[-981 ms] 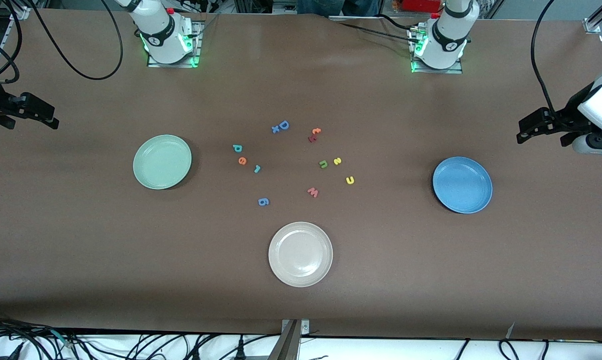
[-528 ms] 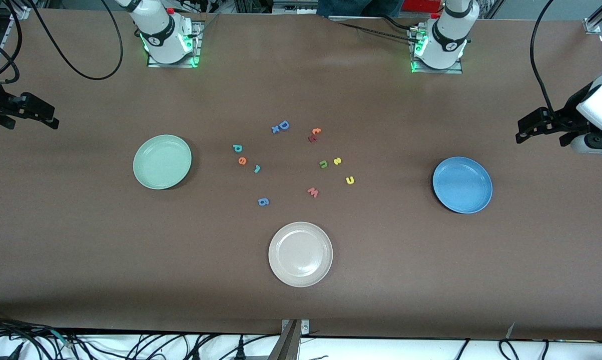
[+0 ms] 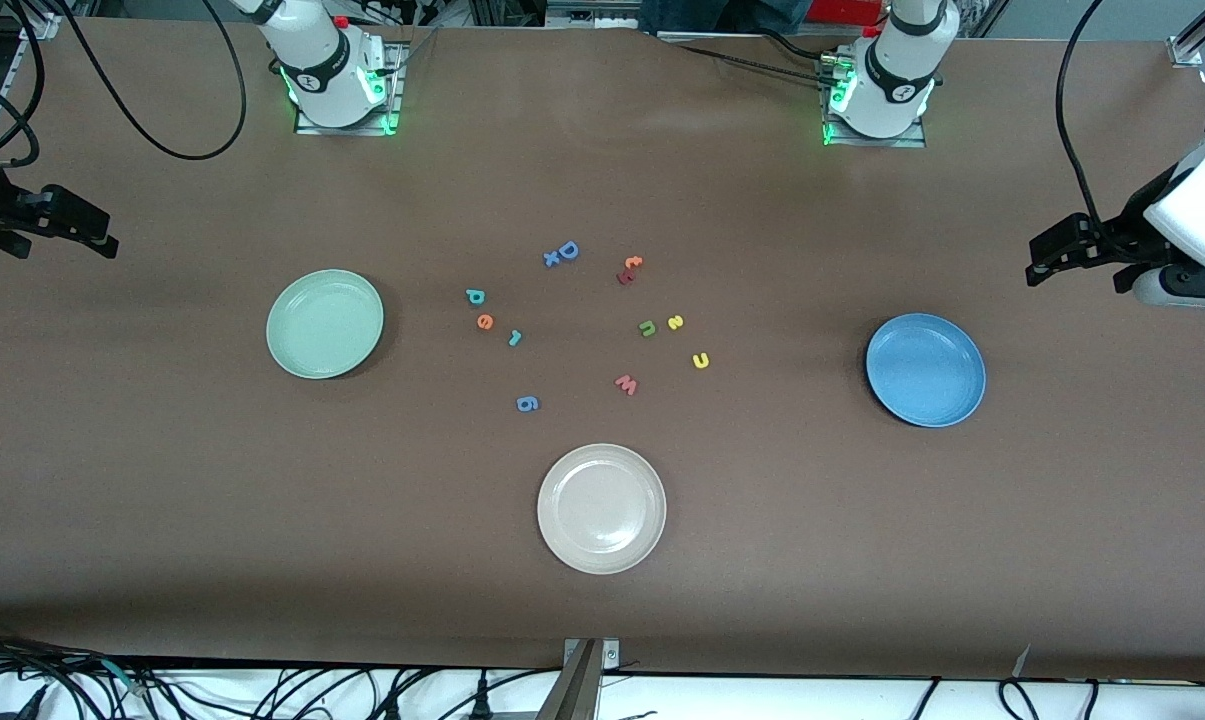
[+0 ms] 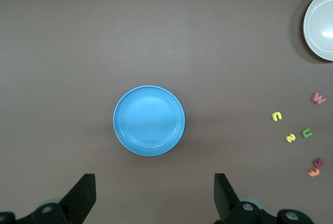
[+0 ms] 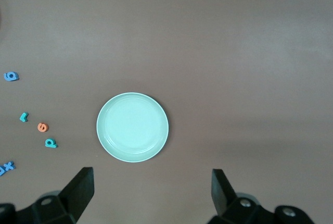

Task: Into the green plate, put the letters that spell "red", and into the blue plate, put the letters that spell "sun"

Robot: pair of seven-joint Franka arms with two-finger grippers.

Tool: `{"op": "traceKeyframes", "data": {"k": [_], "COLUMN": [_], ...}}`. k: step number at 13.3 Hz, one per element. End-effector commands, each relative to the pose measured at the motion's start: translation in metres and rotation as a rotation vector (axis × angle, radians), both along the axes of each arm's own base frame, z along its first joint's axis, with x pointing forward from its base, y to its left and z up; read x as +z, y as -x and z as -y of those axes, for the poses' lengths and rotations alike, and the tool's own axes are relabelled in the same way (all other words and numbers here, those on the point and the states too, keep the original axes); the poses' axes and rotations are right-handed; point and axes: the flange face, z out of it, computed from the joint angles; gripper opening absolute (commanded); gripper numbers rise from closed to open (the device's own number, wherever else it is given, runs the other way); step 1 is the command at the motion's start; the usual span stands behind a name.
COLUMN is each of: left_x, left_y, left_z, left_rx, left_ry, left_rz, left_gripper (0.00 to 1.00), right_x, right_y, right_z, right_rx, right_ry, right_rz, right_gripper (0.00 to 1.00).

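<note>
Front view: teal d (image 3: 475, 296), orange e (image 3: 485, 322), teal r (image 3: 514, 338) lie near green plate (image 3: 325, 324); yellow s (image 3: 675, 322), green n (image 3: 647, 328), yellow u (image 3: 701, 361) mid-table, well apart from blue plate (image 3: 925, 370); both plates empty. Risk: blue D (image 3: 568, 250) w/ x, blue g (image 3: 527, 403) or pink w (image 3: 627, 384) grabbed by mistake. Left wrist view: left gripper (image 4: 155, 195) spread, empty, over table by blue plate. Right wrist view: right gripper (image 5: 151, 193) spread, empty, by green plate; tiny foam may slip.

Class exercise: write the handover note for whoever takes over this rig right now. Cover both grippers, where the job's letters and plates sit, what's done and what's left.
Left gripper open, empty, up by the blue plate. Right gripper open, empty, at the right arm's end by the green plate.
Teal d, orange e, teal r lie on the table beside the green plate.
Green n, yellow s, yellow u lie toward the blue plate.
Done: nothing; both plates empty. Left: all six letters.
</note>
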Motion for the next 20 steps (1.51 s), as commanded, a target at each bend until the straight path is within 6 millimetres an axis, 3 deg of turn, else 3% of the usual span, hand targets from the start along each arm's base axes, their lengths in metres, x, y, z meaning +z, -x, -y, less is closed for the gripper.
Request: {"op": "traceKeyframes", "data": {"k": [1, 9, 15, 17, 18, 20], "left_x": [0.006, 0.0, -0.034, -0.036, -0.041, -0.06], "left_y": [-0.001, 0.0, 0.003, 0.003, 0.001, -0.01], "left_z": [0.002, 0.007, 0.005, 0.008, 0.01, 0.028], "left_rx": [0.004, -0.003, -0.013, -0.017, -0.02, -0.047], "left_ry": [0.031, 0.032, 0.035, 0.035, 0.035, 0.037], "left_rz": [-0.001, -0.014, -0.091, -0.096, -0.104, -0.108], "left_gripper": [1.0, 1.0, 1.0, 1.0, 1.0, 1.0], "right_x": [0.006, 0.006, 0.003, -0.003, -0.009, -0.04], "right_y": [-0.001, -0.001, 0.002, 0.003, 0.002, -0.01], "right_z": [-0.002, -0.002, -0.004, -0.01, -0.023, -0.045], "right_rx": [0.003, 0.003, 0.003, 0.015, 0.038, 0.073], "right_ry": [0.004, 0.004, 0.002, 0.001, 0.001, 0.001], "right_rz": [-0.007, -0.007, -0.025, -0.066, -0.083, -0.138], "right_gripper": [1.0, 1.0, 1.0, 1.0, 1.0, 1.0]}}
